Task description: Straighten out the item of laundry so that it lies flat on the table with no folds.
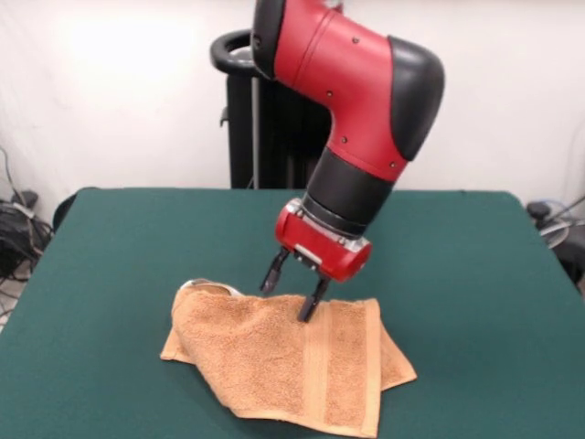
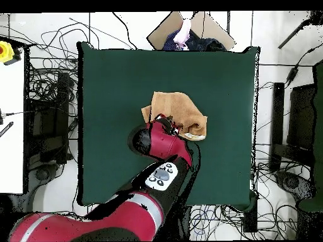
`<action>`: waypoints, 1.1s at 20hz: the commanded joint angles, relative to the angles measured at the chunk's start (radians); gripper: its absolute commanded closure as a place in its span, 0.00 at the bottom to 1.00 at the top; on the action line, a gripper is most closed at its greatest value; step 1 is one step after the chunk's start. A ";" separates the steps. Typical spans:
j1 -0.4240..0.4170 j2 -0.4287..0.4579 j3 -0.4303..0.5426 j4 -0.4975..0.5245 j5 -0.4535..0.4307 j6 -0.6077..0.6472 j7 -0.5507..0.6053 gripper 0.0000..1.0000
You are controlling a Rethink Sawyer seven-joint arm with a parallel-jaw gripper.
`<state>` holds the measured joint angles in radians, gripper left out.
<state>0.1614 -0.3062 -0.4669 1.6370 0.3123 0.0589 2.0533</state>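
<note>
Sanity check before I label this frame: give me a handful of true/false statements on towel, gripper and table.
1. The towel lies flat with no folds. False: it is folded over itself, with a layer sticking out underneath at its edges.
2. The gripper is open, its fingers spread apart at the towel's far edge. True.
3. The towel hangs over the edge of the table. False: it lies wholly on the green top, well inside the edges.
4. A flat woven band runs across the towel's top layer. True.
5. The gripper has lifted the towel clear of the table. False: the towel rests on the table.
</note>
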 commanded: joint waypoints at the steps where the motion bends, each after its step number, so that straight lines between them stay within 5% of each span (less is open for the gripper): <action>1: -0.015 -0.065 0.238 0.058 -0.074 0.002 0.094 0.00; 5: -0.009 -0.059 0.229 0.042 -0.091 0.016 0.091 0.00; 11: 0.080 0.017 0.089 -0.029 -0.087 0.132 0.087 0.00; 22: 0.116 0.072 0.068 -0.101 -0.059 0.145 0.103 0.00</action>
<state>0.2660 -0.2874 -0.4493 1.6184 0.2457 0.0773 2.0533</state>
